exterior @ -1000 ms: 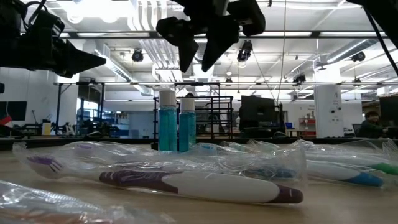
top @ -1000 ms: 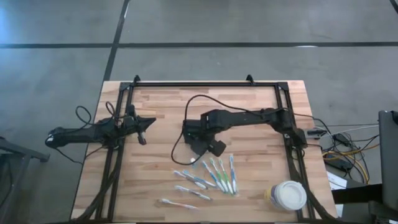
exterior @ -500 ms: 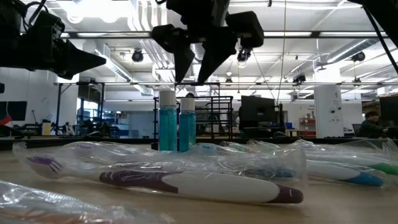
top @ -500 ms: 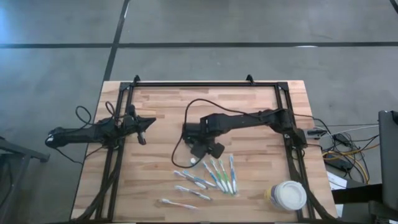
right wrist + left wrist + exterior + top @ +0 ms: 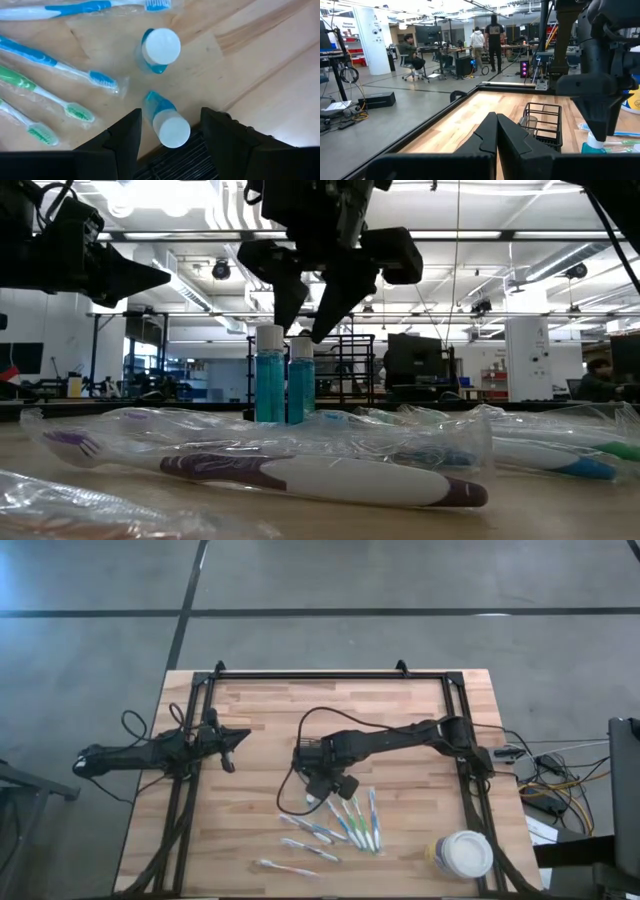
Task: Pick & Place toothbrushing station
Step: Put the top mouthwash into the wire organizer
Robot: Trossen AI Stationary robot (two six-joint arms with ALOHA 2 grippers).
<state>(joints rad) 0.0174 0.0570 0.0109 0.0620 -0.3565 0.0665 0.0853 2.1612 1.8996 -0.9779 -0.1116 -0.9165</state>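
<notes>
The toothbrushing station (image 5: pixel 543 126), a small black wire caddy, stands on the table beside my right arm; its mesh (image 5: pixel 186 161) shows under my right wrist. Two small blue bottles with white caps stand upright in front of it, one (image 5: pixel 161 46) farther off and one (image 5: pixel 169 126) below my right gripper (image 5: pixel 170 135). That gripper (image 5: pixel 305 320) is open and points steeply down, its fingertips just above the caps (image 5: pixel 268 333) and touching nothing. My left gripper (image 5: pixel 496 131) is shut and level at the table's left (image 5: pixel 232 747).
Several plastic-wrapped toothbrushes (image 5: pixel 340 825) lie near the front edge, the closest with a pinkish-orange and white handle (image 5: pixel 320 476). A round white tub (image 5: pixel 463 854) stands at the front right. A black frame (image 5: pixel 330 674) runs around the wooden table.
My right gripper has come down toward the two blue bottles, staying open and pointing steeply down. The bottles and toothbrushes have not moved.
</notes>
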